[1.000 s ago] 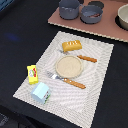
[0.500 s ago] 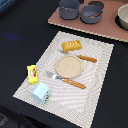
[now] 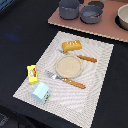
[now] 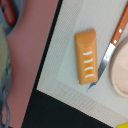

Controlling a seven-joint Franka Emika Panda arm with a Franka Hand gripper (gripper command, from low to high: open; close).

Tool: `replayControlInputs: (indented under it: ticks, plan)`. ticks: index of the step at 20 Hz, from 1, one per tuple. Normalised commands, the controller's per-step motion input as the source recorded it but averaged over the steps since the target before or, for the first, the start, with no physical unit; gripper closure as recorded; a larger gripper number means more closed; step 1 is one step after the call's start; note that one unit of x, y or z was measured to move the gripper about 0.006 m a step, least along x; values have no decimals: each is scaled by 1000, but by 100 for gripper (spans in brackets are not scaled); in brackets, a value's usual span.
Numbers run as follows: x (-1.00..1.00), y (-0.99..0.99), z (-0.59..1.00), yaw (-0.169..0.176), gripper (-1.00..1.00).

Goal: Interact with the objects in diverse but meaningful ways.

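An orange ridged bread loaf (image 3: 71, 46) lies on the pale placemat (image 3: 95, 75) just beyond the round tan plate (image 3: 68, 65). A small yellow packet with a red mark (image 3: 32, 74) sits at the mat's edge toward the exterior view's left, and a pale blue carton (image 3: 41, 92) stands at the mat's near corner. Two dark grey pots (image 3: 69, 8) (image 3: 92, 14) stand on the pinkish board at the back. The wrist view looks straight down on the bread loaf (image 4: 86, 56). No gripper shows in either view.
A wooden-handled knife (image 3: 87, 58) lies beside the plate and a wooden-handled fork (image 3: 67, 80) lies in front of it. A pale bowl (image 3: 123, 16) sits at the back on the exterior view's right. The pinkish board (image 3: 60, 20) lies on a black tabletop.
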Motion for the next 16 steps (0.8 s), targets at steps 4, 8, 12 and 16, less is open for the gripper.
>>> replayControlInputs:
  ticks: [4,8,12,16]
  plan:
    - [-35,-86,23,-8,-100]
    - [28,0,-29,0,-100]
    - [0,0,0,0,-100]
    - [0,0,0,0,-100]
